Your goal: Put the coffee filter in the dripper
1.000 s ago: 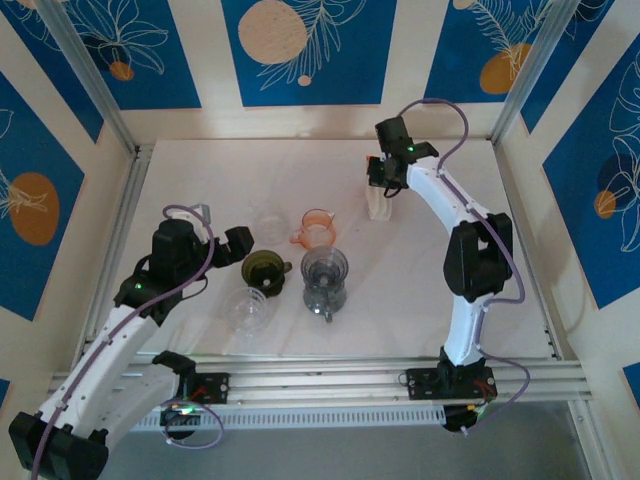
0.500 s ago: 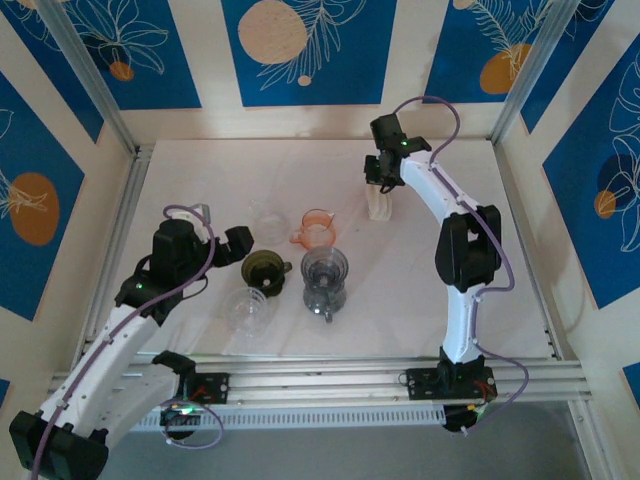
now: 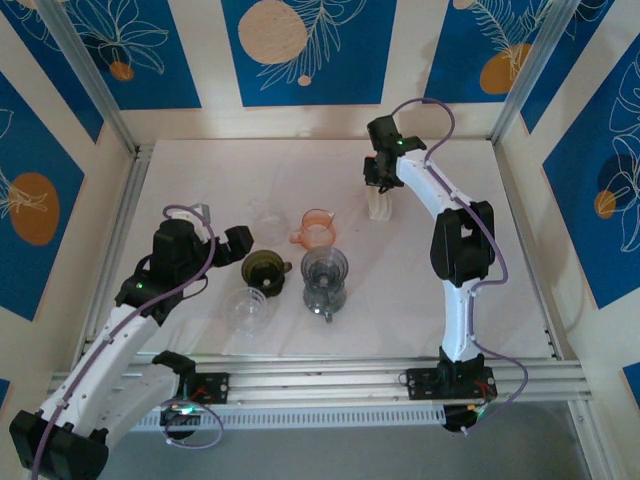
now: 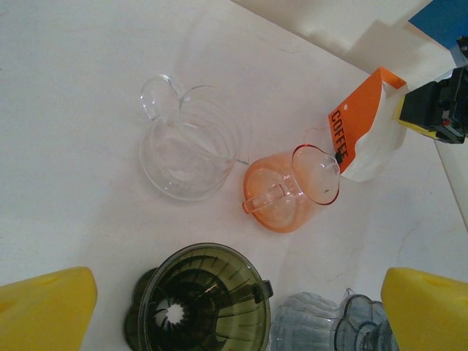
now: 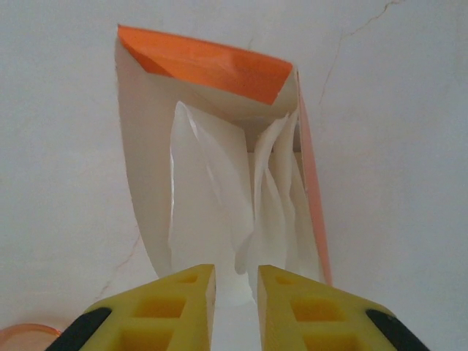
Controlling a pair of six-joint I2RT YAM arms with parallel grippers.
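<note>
A white bag with an orange top [image 3: 381, 205] [image 4: 365, 131] [image 5: 205, 66] stands open at the back of the table, with white coffee filters [image 5: 212, 197] fanned inside it. My right gripper [image 3: 382, 183] [image 5: 236, 281] hangs right over the bag's mouth, its yellow jaws a narrow gap apart, and a filter edge shows just past the tips. A dark green dripper [image 3: 262, 270] [image 4: 205, 307] stands upright and empty mid-table. My left gripper [image 3: 222, 232] [image 4: 238, 311] is wide open just left of and above it, holding nothing.
An orange pitcher [image 3: 317, 228] [image 4: 289, 190] and a clear one [image 3: 268, 220] [image 4: 186, 150] sit behind the green dripper. A grey dripper [image 3: 324, 272] [image 4: 344, 329] stands to its right and a clear one [image 3: 247, 308] in front. The white table [image 3: 450, 300] has free room on the right.
My right gripper has shifted slightly left and back over the bag. The left arm and the drippers have stayed put.
</note>
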